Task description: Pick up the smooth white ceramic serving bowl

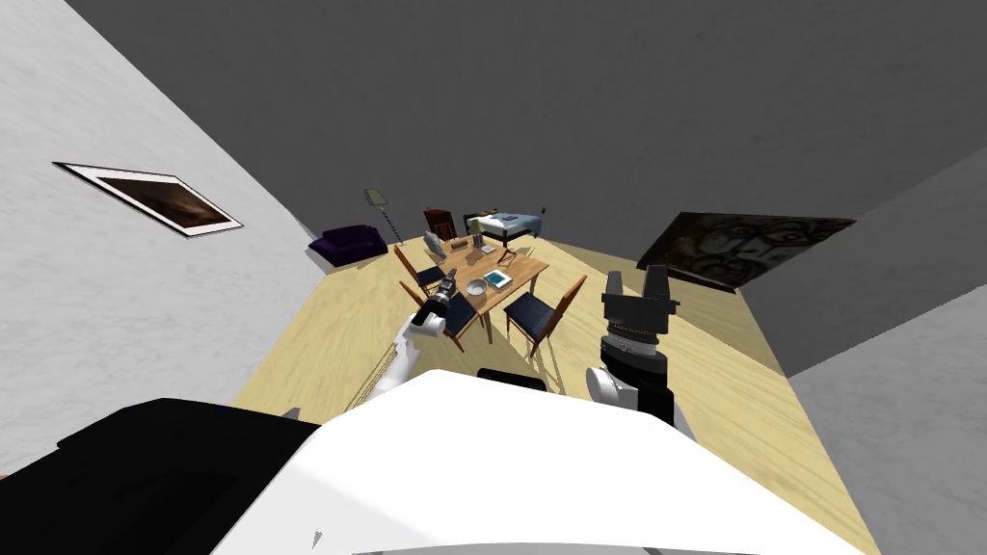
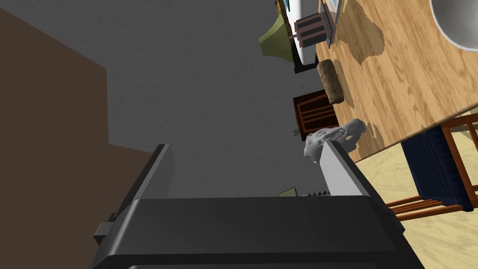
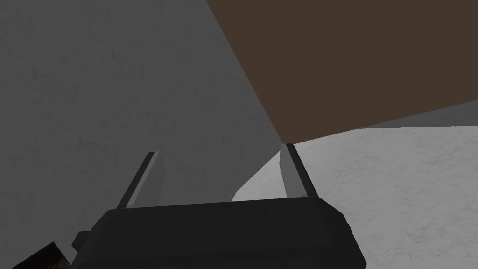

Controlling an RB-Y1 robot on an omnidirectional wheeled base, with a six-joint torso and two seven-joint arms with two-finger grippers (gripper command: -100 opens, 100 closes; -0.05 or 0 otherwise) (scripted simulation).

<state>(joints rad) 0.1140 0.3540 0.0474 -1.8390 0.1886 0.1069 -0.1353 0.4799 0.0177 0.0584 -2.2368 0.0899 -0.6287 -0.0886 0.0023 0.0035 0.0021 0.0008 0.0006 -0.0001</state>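
The white bowl point(image 1: 476, 287) sits on the wooden table point(image 1: 520, 271) near its front corner. Part of the bowl's rim point(image 2: 455, 23) shows in the left wrist view, off to the side of the fingers. My left gripper point(image 1: 447, 284) is raised just left of the bowl, over a chair, and stands open point(image 2: 247, 170) with nothing between its fingers. My right gripper point(image 1: 637, 281) is held up on the right, away from the table, and stands open point(image 3: 219, 175) and empty.
Blue-seated wooden chairs point(image 1: 540, 313) ring the table. On the tabletop lie a teal-and-white book point(image 1: 497, 278), a brown roll point(image 2: 330, 81) and a crumpled grey object point(image 2: 333, 138). A purple sofa point(image 1: 349, 244), a floor lamp point(image 1: 377, 198) and a bed point(image 1: 506, 224) stand at the far wall.
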